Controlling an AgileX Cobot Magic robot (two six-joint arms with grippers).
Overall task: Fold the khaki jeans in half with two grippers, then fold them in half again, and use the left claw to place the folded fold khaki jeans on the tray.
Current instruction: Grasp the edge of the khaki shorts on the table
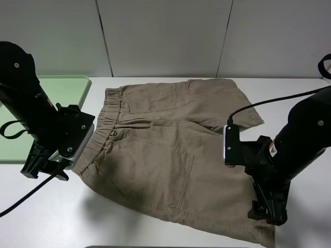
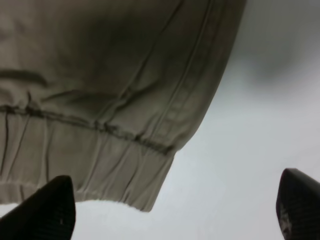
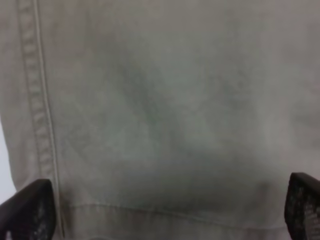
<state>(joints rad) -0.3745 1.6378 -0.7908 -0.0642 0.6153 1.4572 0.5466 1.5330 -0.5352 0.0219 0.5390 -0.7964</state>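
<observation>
even overhead light, wrist views blurred

Left arm [image 1: 26, 98], right arm [image 1: 305, 134]: black, grey side plates [image 1: 231, 145], black cables [image 1: 274, 99], screws [image 1: 16, 65].

Exterior view: left arm [image 1: 28, 98] enters from the left edge and slants down toward lower right. left gripper [image 1: 45, 169] points down, jaws spread wide, nothing between them. Its fingertips [image 2: 47, 212] sit in the bottom corners of the wrist view. right arm [image 1: 305, 134] enters from the right edge, angled down. right gripper [image 1: 269, 209] at lower right, jaws wide apart, empty.
</observation>
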